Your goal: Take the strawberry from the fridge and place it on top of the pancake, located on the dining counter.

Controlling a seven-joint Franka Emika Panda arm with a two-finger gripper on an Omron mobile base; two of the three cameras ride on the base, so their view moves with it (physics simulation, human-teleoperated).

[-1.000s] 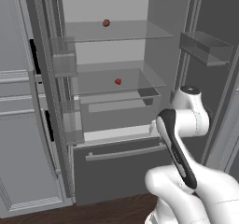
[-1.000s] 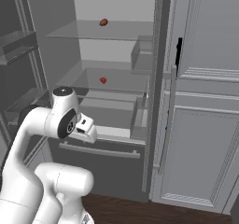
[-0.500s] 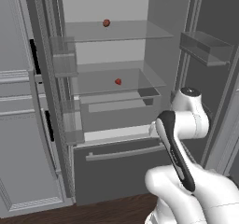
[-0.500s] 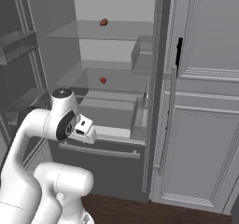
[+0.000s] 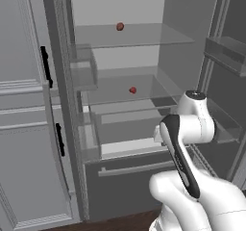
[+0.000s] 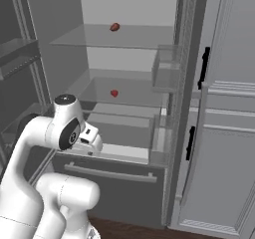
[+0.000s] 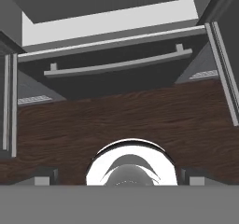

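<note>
Two small red things sit inside the open fridge (image 5: pixel 144 81), which serves as landmark. Left of it: light grey cabinets (image 5: pixel 24 129) with black handles. Within it: a duller, darker lump (image 5: pixel 120 27) on the upper glass shelf (image 5: pixel 144 35); the strawberry (image 5: pixel 133 90), brighter red, lies on the shelf below, near its middle, above the drawers. Below the strawberry's shelf and in front of the fridge, the arm is folded with the hand (image 6: pixel 92 138) pointed down toward the dark wood floor (image 7: pixel 121 120) and the bottom drawer's handle (image 7: pixel 116 64). Hand state: cannot tell, fingertips barely visible. Judgement: the reach has not begun; the hand must rise and swing inward to the strawberry.
</note>
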